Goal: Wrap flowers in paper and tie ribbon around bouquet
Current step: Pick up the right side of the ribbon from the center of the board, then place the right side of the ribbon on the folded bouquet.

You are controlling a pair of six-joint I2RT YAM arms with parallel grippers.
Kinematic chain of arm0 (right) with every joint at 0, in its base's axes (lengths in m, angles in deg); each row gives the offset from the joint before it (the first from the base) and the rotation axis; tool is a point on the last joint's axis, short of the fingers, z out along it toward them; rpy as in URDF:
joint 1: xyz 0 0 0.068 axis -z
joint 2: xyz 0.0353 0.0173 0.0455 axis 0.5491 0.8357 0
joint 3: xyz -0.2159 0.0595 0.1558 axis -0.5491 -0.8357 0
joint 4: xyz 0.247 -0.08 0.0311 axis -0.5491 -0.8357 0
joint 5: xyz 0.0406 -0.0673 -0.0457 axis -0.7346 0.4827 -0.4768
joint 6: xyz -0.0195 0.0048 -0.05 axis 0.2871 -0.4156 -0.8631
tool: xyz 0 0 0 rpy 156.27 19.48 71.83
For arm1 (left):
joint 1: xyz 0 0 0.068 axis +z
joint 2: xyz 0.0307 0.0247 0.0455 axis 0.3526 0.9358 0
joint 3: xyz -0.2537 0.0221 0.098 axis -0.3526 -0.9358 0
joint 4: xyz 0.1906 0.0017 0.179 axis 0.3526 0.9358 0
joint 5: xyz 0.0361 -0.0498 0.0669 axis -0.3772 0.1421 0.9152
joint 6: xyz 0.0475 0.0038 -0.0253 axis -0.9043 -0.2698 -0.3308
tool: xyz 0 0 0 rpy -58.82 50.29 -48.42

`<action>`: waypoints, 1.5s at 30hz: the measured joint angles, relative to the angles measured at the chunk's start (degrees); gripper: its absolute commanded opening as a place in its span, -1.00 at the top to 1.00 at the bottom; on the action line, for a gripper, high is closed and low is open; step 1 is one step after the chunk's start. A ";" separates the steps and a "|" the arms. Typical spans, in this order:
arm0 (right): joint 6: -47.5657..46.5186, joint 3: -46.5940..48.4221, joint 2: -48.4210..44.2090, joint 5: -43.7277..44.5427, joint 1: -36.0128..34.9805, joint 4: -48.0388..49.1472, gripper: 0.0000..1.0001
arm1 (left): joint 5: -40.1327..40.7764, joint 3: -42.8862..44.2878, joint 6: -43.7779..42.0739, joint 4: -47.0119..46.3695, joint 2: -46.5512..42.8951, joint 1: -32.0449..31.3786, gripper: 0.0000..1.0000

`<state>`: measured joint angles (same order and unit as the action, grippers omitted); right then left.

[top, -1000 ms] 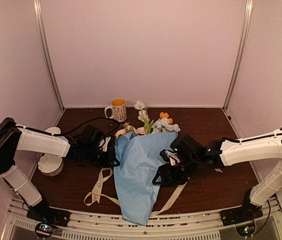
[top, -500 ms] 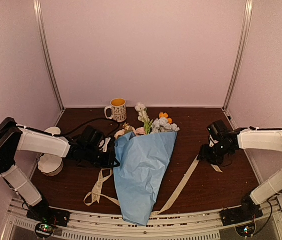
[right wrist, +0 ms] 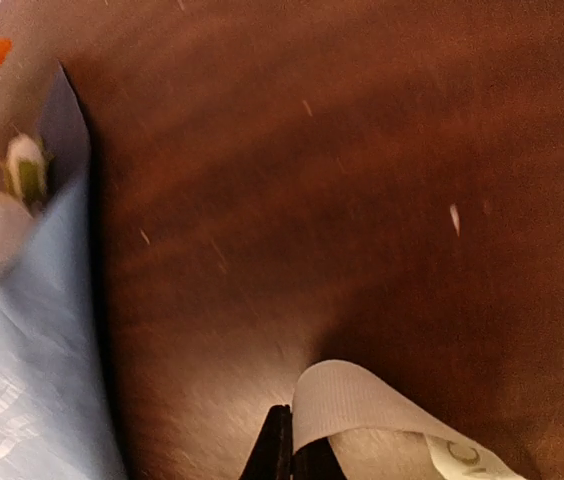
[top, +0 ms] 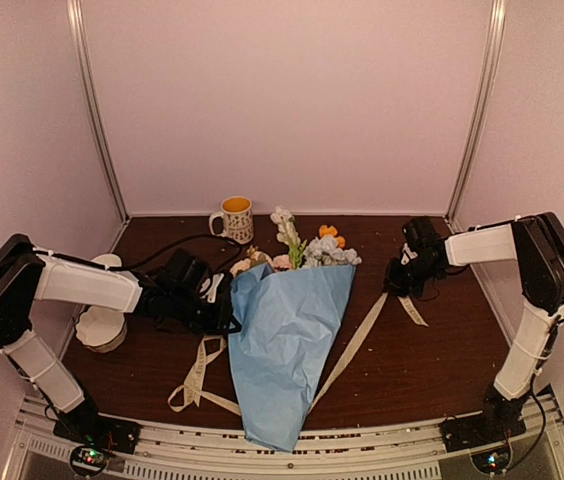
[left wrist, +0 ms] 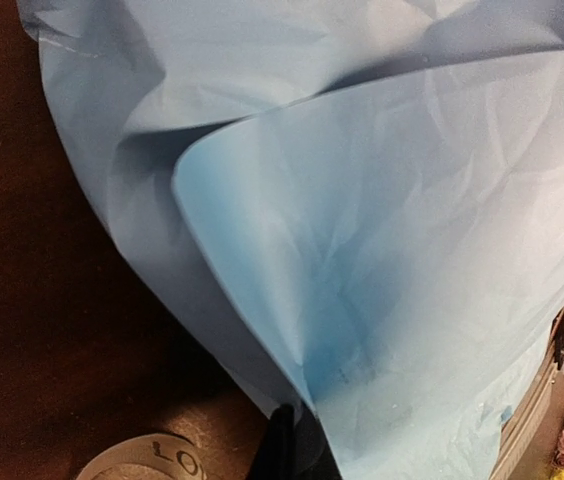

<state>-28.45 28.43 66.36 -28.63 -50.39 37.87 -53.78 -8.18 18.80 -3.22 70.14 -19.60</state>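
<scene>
Bouquet (top: pixel 287 345): a cone of creased light-blue paper (left wrist: pixel 412 250) lying in the middle of the dark brown wooden table (top: pixel 442 350), its point toward the arms. White, pale pink, pale blue and orange flowers (top: pixel 307 245) show at its far mouth. The left claw (top: pixel 226 315) is pressed together on the paper's left edge. The right claw (top: pixel 394 282) pinches the flat beige lettered ribbon (top: pixel 360 345), which slants down to the cone's right side.

top external: high behind, facing down over whole table (top: pixel 432 340). left wrist: right up against the paper (left wrist: pixel 382 260). right wrist: low over table, ribbon (right wrist: pixel 352 400) at bottom edge, same paper at left.
</scene>
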 measured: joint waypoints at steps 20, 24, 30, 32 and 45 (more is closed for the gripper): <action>-2.23 32.02 -7.32 15.15 0.96 -3.41 1.00 | -0.15 3.91 -1.46 1.77 2.84 0.00 1.00; -8.52 31.61 -14.93 14.91 -8.02 -2.82 1.00 | -0.39 4.59 -1.66 1.68 3.96 0.00 1.00; -16.17 23.47 -17.79 6.84 -27.96 2.43 1.00 | -0.66 4.94 -1.66 1.68 4.83 0.00 1.00; -16.68 18.93 -16.22 3.56 -32.74 4.48 1.00 | -0.68 4.94 -1.66 1.68 4.85 0.00 1.00; -9.57 8.28 1.18 -2.69 -40.39 11.61 1.00 | -0.37 4.94 -1.73 1.77 4.48 0.00 0.36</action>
<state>-38.02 36.71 67.54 -31.32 -90.78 49.48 -54.15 -3.24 17.08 -1.45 74.62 -19.60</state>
